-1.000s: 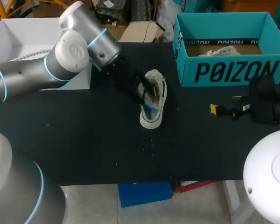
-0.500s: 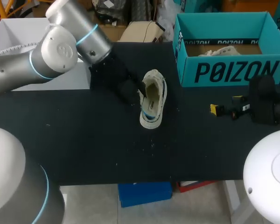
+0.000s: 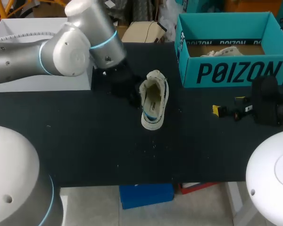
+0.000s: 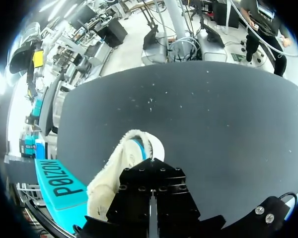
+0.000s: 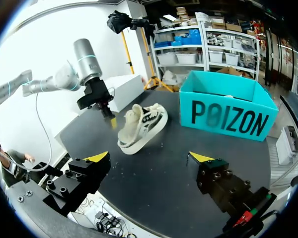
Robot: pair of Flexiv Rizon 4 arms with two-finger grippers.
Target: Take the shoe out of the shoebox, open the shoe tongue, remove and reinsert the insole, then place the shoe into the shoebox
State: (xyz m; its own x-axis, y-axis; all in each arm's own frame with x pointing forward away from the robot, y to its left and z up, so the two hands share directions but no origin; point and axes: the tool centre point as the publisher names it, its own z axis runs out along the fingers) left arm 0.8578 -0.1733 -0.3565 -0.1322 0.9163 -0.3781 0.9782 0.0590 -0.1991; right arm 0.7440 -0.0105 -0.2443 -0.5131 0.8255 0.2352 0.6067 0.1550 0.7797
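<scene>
The left gripper [image 5: 112, 120], inside the shoe [image 3: 154, 101] a second ago, now sits just beside its left flank, fingers pressed together on nothing. The shoe lies mid-way across the black table [image 3: 85, 150], long axis running far-to-near, toe end unclear. The teal shoebox [image 3: 231, 73] stands far right, with the right gripper [image 3: 230, 106] spread wide, empty, before it.

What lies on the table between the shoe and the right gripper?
Nothing: the table between the shoe and the open right gripper is bare, as the right wrist view shows.
</scene>
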